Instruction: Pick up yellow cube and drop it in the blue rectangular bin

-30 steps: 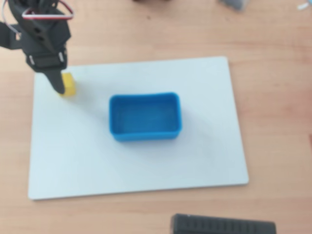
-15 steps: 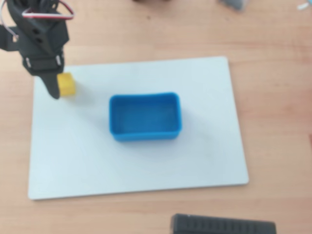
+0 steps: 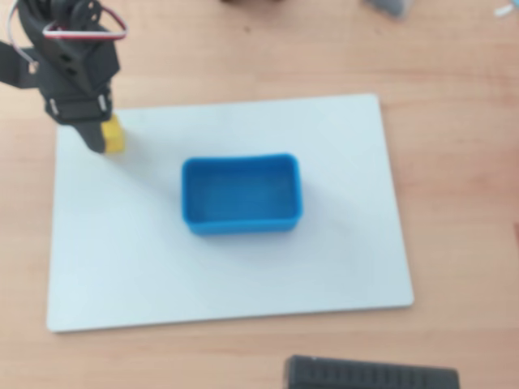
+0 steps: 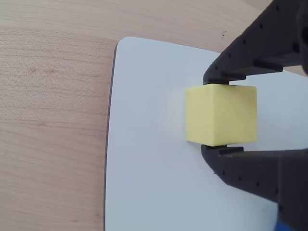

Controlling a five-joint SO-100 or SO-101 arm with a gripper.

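The gripper [image 4: 222,115] is squeezing the yellow cube [image 4: 221,114] between its two black fingers [image 4: 250,53], one pressing on the top side and one on the bottom side in the wrist view. The cube is sitting close to a rounded corner of the white board [image 4: 144,159]. It is hard to tell if the cube is resting on the board or is lifted a little.

In the overhead view, the gripper [image 3: 104,136] and the yellow cube [image 3: 112,136] are at the top left corner of the white board [image 3: 349,243]. The blue rectangular bin [image 3: 242,223] is sitting near the middle of the board, well apart from the cube, to its right and a bit lower in the picture. The bin is looking empty.

So the grabbing part seems done. Carrying the cube over to the bin and letting it go is still left, so the job looks less than half done.

The board is lying flat on a light wooden bench [image 3: 454,162]. A dark ribbed block [image 3: 371,375] is showing at the bottom edge of the overhead view, past the board from the bin. Small blurry things are peeking in at the top edge, too unclear to name.
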